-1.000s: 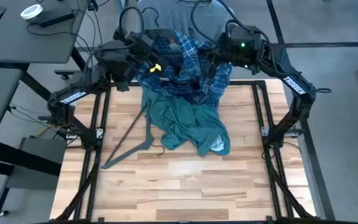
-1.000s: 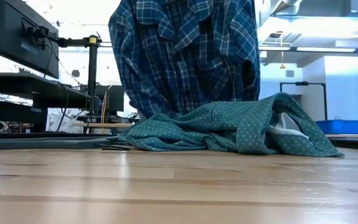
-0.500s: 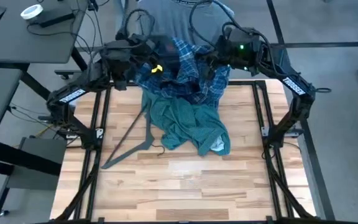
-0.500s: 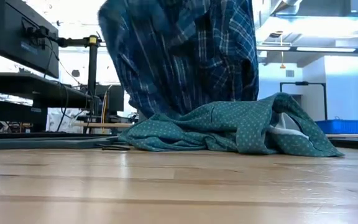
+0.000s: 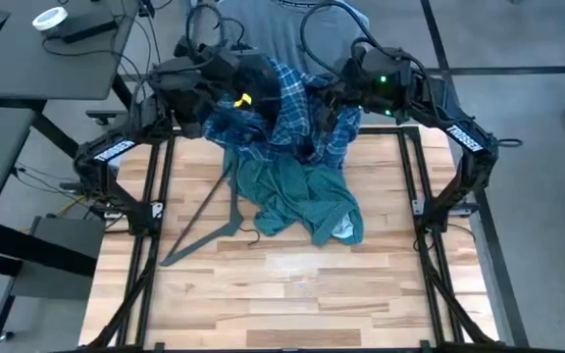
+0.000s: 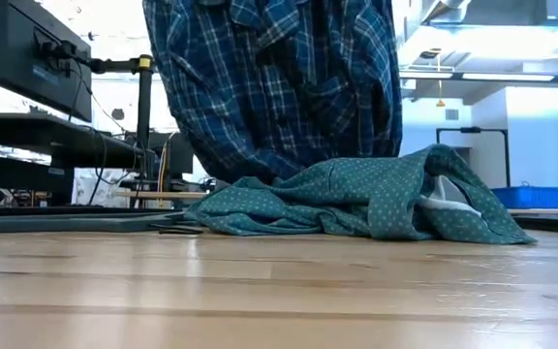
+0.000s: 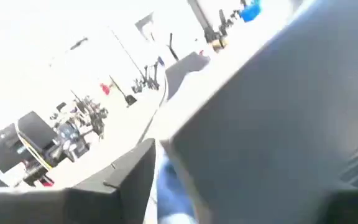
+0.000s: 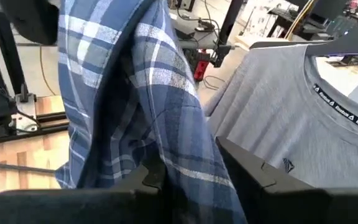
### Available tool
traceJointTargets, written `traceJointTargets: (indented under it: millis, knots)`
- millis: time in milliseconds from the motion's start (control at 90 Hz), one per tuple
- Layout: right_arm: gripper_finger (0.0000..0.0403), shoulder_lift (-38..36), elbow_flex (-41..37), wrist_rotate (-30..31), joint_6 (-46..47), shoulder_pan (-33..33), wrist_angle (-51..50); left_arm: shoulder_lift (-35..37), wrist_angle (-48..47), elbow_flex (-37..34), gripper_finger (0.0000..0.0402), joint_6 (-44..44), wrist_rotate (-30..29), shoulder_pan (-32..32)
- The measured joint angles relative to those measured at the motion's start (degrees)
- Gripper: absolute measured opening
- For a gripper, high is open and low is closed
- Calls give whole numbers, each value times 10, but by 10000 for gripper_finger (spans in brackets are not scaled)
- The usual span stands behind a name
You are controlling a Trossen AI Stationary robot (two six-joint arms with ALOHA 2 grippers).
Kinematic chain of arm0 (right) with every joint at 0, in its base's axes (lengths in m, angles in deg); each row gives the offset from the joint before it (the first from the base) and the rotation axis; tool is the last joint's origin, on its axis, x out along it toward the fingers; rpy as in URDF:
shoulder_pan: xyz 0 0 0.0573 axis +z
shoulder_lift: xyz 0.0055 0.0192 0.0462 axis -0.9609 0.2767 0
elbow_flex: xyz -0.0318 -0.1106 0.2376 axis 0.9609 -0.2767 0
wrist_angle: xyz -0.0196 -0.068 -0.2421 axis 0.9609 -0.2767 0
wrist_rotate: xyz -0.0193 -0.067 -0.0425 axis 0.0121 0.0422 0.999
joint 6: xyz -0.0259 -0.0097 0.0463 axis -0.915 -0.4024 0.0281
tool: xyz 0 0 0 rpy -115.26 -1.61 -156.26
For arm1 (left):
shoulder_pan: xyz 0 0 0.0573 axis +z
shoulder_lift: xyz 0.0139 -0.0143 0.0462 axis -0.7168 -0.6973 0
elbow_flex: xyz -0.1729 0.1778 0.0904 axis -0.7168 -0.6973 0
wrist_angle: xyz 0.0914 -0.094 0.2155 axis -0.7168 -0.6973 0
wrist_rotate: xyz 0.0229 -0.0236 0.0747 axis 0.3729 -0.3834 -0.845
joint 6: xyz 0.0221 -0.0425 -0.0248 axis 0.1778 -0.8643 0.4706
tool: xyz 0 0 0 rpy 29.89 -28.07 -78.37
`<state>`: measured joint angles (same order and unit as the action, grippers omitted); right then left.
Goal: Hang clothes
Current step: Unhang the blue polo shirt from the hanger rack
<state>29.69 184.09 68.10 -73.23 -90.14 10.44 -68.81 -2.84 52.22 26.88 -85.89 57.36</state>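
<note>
grey tee (image 8: 278, 118) hung; both pincers, right (image 8: 185, 186) and left (image 5: 226, 93), grasp lifted plaid shirt (image 6: 274, 87); green shirt (image 5: 297, 201) awaits on bench (image 5: 282, 294).

We see a thin dark hanger (image 5: 207, 221) lying near our table's (image 5: 292, 294) left edge, and a tape roll (image 5: 49, 19) on the side desk (image 5: 27, 69).

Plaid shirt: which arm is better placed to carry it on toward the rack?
Probably the right. The right gripper shows its fingers closed around the plaid shirt, with the hung grey tee close ahead. The left gripper is at the shirt too, but its grasp cannot be seen.
</note>
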Motion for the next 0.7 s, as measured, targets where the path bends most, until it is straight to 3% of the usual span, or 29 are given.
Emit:
traceJointTargets:
  millis: [89, 178, 289, 389, 544, 700]
  knots:
    - [97, -1, 1, 0, -2, 0, -4, 1, 19, 0, 149, 28, -2, -6]
    - [152, -1, 1, -3, -13, 1, -9, 3, -8, -1, 75, 42, -17, -5]
    - [224, -14, 0, -1, -32, 0, -38, 3, -29, -1, 73, 38, -52, -6]
    - [264, -32, -1, 1, 11, 3, -44, 6, -54, 0, 73, 11, -86, -6]
    - [279, -43, 1, -35, 111, 23, -70, 5, -75, 0, 72, -21, -90, -4]
    - [280, -18, 0, -40, 130, 62, -50, 5, -104, 0, 72, -22, -93, 6]
